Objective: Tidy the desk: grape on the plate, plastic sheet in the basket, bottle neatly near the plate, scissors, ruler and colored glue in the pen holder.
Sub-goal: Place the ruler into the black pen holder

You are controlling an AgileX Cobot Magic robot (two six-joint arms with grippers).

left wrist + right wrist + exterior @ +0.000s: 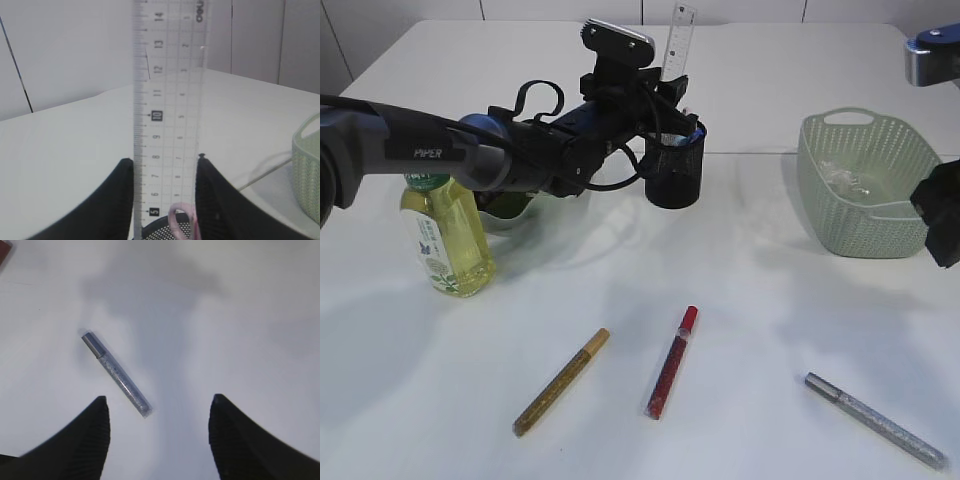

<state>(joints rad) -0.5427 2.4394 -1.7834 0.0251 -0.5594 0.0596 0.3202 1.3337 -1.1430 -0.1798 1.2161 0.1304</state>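
Yellow-green bottle point(445, 235) stands below the left arm, whose pincer point(165, 200) is clamped on the upright clear ruler point(167, 100) above the black mesh pen holder point(675, 170). Gold point(561, 382), red point(672, 362) and silver glue pens point(115, 374) lie apart nearer the camera. Right pincer point(159, 432) hangs spread, holding nothing, beside the green basket point(865, 185).

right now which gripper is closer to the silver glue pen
Right. The right gripper hangs open over the silver glue pen. The left gripper is far across the table at the pen holder, clamping the ruler.
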